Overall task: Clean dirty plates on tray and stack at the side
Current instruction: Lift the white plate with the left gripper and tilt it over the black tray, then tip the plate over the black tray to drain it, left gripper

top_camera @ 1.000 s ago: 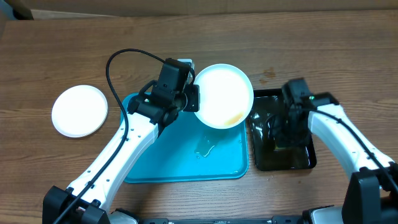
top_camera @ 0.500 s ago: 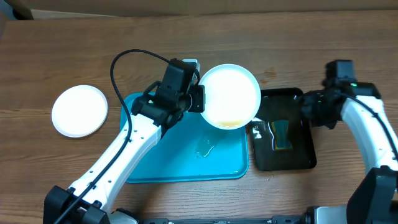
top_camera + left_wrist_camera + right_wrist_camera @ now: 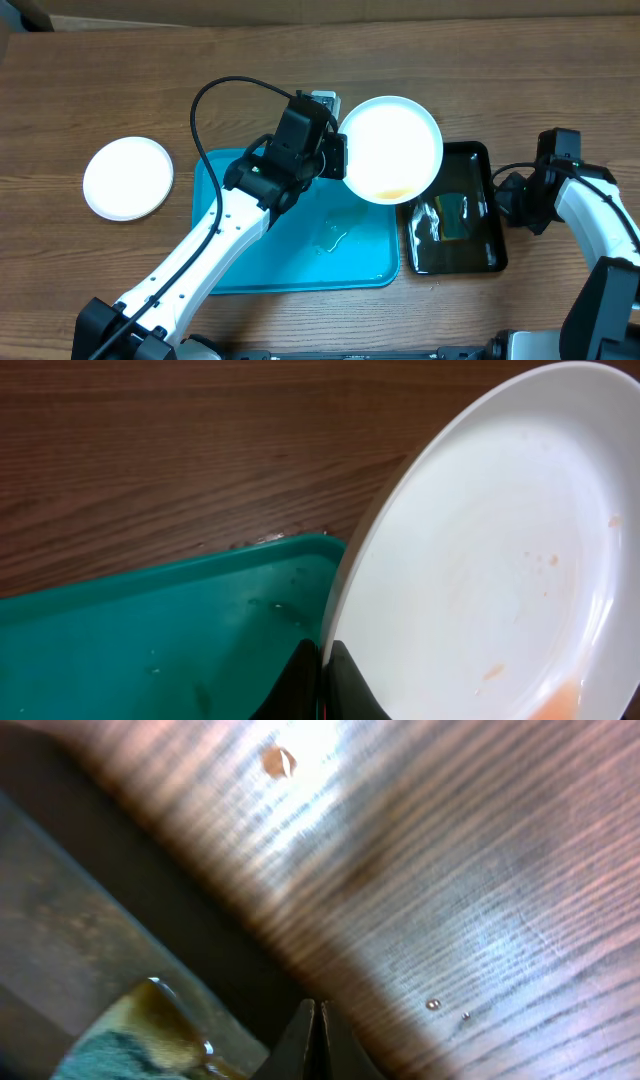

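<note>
My left gripper [image 3: 338,158] is shut on the rim of a white plate [image 3: 392,150] and holds it tilted above the gap between the turquoise tray [image 3: 250,260] and the black tray. The plate has an orange-brown smear [image 3: 390,193] near its lower edge. In the left wrist view the fingertips [image 3: 322,680] pinch the plate's [image 3: 480,560] edge over the tray [image 3: 150,630]. A second white plate [image 3: 128,178] lies on the table at the left. My right gripper [image 3: 512,198] hangs just right of the black tray. In the right wrist view it [image 3: 316,1040] is shut on nothing.
A glossy black tray [image 3: 480,258] with brownish liquid holds the green-yellow sponge [image 3: 452,215], which also shows in the right wrist view [image 3: 130,1045]. A small puddle [image 3: 330,238] sits on the turquoise tray. The left arm's black cable [image 3: 215,95] loops over the table.
The left arm has carried the plate to the right. The right gripper has pulled out of the black tray to its right side and closed, leaving the sponge uncovered in the tray.
</note>
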{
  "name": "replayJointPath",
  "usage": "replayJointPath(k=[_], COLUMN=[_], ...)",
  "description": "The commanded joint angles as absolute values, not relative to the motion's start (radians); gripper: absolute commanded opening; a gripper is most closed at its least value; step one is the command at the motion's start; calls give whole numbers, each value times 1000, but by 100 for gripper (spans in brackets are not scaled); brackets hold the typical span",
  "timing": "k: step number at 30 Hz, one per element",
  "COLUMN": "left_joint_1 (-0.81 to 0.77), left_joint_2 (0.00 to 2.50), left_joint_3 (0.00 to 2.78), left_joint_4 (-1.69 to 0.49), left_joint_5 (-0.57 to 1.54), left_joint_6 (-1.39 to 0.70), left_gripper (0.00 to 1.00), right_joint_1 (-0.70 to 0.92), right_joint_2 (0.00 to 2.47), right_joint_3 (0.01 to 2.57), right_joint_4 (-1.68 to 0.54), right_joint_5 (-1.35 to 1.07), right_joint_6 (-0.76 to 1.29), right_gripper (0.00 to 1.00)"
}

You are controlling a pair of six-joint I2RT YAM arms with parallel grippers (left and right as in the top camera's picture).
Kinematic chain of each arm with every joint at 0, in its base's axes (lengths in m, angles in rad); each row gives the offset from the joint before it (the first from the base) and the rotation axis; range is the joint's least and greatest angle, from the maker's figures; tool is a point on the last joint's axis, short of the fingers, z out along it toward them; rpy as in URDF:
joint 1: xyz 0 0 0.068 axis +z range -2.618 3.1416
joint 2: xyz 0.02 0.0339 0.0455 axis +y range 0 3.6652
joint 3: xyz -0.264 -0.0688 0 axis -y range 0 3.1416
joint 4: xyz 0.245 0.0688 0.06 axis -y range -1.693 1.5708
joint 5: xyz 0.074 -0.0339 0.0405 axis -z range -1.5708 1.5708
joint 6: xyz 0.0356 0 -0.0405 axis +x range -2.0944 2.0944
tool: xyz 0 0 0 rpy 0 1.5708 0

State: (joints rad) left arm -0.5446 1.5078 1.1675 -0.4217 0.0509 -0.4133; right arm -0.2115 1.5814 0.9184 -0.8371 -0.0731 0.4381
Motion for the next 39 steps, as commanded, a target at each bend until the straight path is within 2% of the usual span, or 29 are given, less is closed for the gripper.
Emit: replayJointPath(k=[1, 15, 20, 25, 31, 33, 36, 39], left_joint_1=[-567, -612, -612, -618, -637, -651, -672, -691], left_joint_2=[1517, 1553, 1604, 1648, 1671, 1672, 1672, 1677], left_joint_3=[1193, 1193, 1193, 1193, 1193, 1193, 1193, 1193], left_joint_4=[-408, -323, -271, -177, -81, -54, -19, 14], left_joint_5=[36, 15, 16, 16, -15, -70, -149, -200], left_joint_6=[-427, -426, -410, -362, -262, -212, -147, -109], left_gripper=[4, 4, 4, 4, 4, 4, 4, 4], right_joint_1=[-212, -227, -279, -332, -371, -377, -378, -378], right_joint_2=[1579, 1578, 1578, 1578, 1578, 1578, 1578, 1578], right_joint_3=[901, 911, 990, 1079, 1092, 1092, 1092, 1092], right_joint_4=[-847, -822, -873, -923, -867, -857, -854, -854], right_joint_5=[-77, -122, -137, -171, -170, -170, -166, -166], right_joint_6=[445, 475, 474, 464, 469, 471, 471, 471], right_gripper=[4, 4, 4, 9, 18, 29, 32, 43])
